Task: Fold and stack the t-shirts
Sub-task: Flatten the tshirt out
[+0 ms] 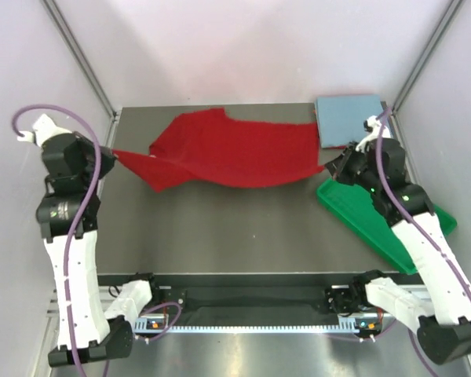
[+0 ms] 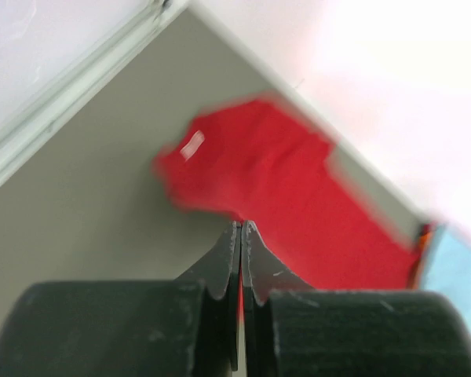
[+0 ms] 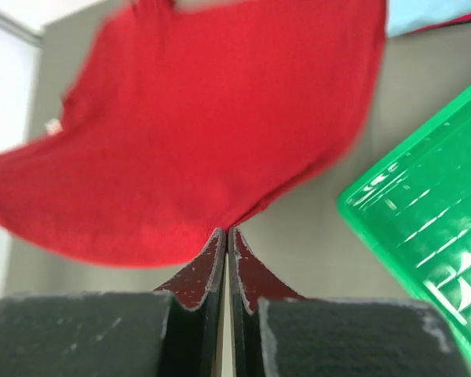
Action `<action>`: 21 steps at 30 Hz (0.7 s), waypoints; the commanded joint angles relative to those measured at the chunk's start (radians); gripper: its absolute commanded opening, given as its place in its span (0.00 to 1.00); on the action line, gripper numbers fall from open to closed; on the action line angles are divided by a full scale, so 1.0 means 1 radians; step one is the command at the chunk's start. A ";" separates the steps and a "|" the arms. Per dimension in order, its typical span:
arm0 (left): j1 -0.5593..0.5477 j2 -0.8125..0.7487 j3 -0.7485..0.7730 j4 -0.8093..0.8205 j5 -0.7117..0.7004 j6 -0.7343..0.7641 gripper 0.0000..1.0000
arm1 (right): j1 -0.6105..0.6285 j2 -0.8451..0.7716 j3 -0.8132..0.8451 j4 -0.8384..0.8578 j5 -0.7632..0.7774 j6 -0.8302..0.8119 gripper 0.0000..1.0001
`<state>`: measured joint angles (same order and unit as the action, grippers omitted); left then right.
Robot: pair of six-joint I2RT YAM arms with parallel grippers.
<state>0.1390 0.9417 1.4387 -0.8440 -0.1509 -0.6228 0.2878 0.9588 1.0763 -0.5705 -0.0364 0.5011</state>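
Red t-shirt (image 1: pixel 243 153): stretched across the far half of the surface (image 1: pixel 220 228), 1 corner pinched in the left fingers (image 2: pixel 222 263), the opposite corner in the right fingers (image 3: pixel 206 271). Blurred in the 2 wrist views. White neck label (image 2: pixel 191 145) unreadable (a pale smear only). Folded light blue t-shirt (image 1: pixel 347 119) far right, partly covered by the right arm.

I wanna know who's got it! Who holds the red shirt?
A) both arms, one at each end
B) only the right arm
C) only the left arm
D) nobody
A: the red shirt hangs stretched between the left jaws and the right jaws, both shut on its ends.
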 commanded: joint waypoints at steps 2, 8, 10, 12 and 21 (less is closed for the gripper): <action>-0.003 0.012 0.352 -0.022 0.007 0.023 0.00 | 0.010 -0.115 0.144 -0.115 -0.083 0.036 0.00; -0.018 -0.026 0.537 -0.021 -0.001 -0.055 0.00 | 0.008 -0.244 0.256 -0.186 -0.177 0.097 0.00; -0.018 -0.055 0.557 -0.004 0.071 -0.104 0.00 | 0.008 -0.284 0.277 -0.187 -0.206 0.140 0.00; -0.018 -0.054 0.607 -0.013 0.119 -0.129 0.00 | 0.008 -0.316 0.316 -0.167 -0.258 0.209 0.00; -0.018 0.080 0.749 0.026 0.145 -0.144 0.00 | 0.010 -0.249 0.349 -0.042 -0.164 0.206 0.00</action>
<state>0.1242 0.9234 2.2299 -0.8783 -0.0471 -0.7540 0.2913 0.6258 1.4574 -0.7021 -0.2241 0.7033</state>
